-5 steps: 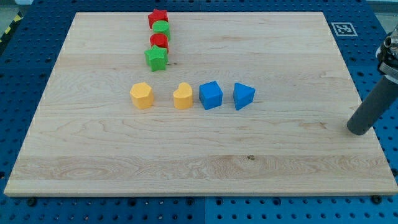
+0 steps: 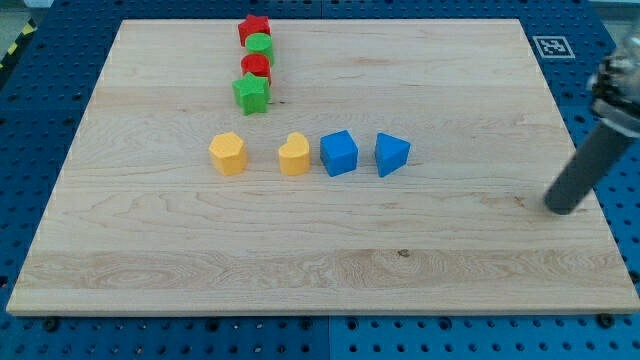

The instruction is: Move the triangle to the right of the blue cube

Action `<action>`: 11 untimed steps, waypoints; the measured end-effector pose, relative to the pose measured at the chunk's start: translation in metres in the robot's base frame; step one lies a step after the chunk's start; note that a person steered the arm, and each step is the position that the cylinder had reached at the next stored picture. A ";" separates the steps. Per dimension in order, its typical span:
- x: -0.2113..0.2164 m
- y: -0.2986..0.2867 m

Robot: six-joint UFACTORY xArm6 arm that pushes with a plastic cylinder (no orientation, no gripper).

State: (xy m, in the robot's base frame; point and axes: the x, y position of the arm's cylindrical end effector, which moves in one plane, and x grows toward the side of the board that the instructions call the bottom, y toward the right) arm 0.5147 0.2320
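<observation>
The blue triangle (image 2: 391,154) lies on the wooden board (image 2: 300,250), just right of the blue cube (image 2: 339,153), with a small gap between them. My tip (image 2: 561,208) rests on the board near its right edge, far to the right of the triangle and a little lower in the view. The dark rod slants up to the view's right.
A yellow heart-like block (image 2: 294,155) and a yellow block (image 2: 228,153) lie left of the cube in the same row. Near the view's top a column holds a red star (image 2: 254,28), a green block (image 2: 260,45), a red block (image 2: 256,66) and a green star (image 2: 252,94).
My tip has slid a little to the view's left. The blocks have not moved.
</observation>
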 end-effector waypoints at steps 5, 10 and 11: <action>-0.052 -0.116; -0.046 -0.207; -0.050 -0.218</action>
